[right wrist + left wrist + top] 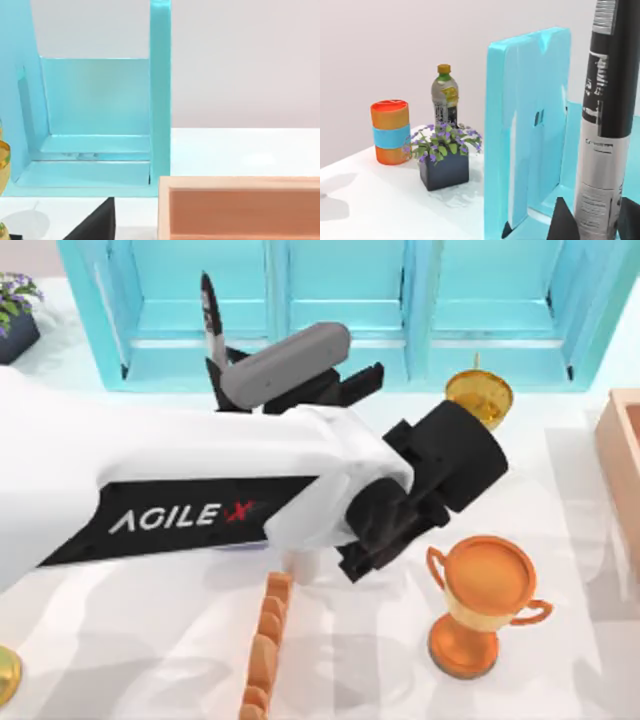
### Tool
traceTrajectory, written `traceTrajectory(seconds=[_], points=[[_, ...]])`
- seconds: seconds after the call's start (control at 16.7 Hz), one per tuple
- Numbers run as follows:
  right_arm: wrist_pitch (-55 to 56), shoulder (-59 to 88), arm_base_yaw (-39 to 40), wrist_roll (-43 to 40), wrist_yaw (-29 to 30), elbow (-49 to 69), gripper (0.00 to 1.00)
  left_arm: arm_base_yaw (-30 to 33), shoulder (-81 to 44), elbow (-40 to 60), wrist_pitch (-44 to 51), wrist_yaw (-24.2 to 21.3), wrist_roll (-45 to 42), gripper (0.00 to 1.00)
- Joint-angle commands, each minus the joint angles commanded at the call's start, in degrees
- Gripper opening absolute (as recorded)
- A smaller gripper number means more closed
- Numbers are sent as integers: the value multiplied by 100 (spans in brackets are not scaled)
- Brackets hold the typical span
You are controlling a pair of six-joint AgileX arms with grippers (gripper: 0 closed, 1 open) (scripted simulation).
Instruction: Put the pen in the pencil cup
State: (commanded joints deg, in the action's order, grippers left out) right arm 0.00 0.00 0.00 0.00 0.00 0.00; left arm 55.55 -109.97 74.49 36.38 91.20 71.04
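While clamped upright — pen (607,125) in left tool (592,220)

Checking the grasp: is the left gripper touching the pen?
Touching. Left wrist view: the left gripper's fingers flank the pen with no gap.

A glossy, smooth finish is shown by the pen (610,125). Polished metal is suggested by the copper trophy (480,605); the worktop (560,680) is seen as smooth white.
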Motion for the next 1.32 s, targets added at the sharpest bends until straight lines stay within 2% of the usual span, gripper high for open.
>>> traceTrajectory(seconds=[0.36, 0.84, 1.2, 1.32], points=[[0, 0, 0, 0, 0, 0, 100, -34, -8, -37, -86, -46, 79, 0], [0, 0, 0, 0, 0, 0, 100, -39, -460, 530, 1962, -30, 1740, 0], [0, 0, 0, 0, 0, 0, 100, -65, -460, 685, 2214, -13, 1989, 0], [0, 0, 0, 0, 0, 0, 100, -65, -460, 685, 2214, -13, 1989, 15]])
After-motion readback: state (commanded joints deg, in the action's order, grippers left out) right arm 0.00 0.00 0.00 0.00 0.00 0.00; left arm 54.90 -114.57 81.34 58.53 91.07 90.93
